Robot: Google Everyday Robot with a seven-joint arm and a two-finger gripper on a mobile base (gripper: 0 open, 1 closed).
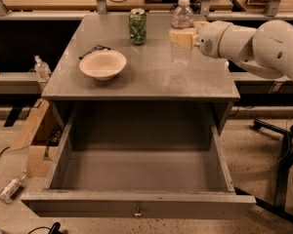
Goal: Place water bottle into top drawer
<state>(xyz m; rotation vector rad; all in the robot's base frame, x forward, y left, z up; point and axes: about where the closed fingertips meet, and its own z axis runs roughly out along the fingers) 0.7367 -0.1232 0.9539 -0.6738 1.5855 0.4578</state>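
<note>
The water bottle (pixel 181 17), clear with a white cap, is upright over the back right of the grey table (pixel 146 82). My gripper (pixel 180 38) reaches in from the right and is shut on the bottle at its label band, its cream fingers (pixel 178 37) covering the band. The bottle's base looks at or just above the tabletop. The top drawer (pixel 136 203) is pulled fully out below the table's front edge and is empty, with a small metal pull (pixel 137 212) at its front centre.
A green can (pixel 137 27) stands at the table's back centre. A cream bowl (pixel 103 64) sits left of centre with a dark utensil (pixel 92 50) behind it. A cardboard box (pixel 31 140) and small bottles (pixel 10 188) lie on the floor at left. Black chair legs (pixel 278 130) are at right.
</note>
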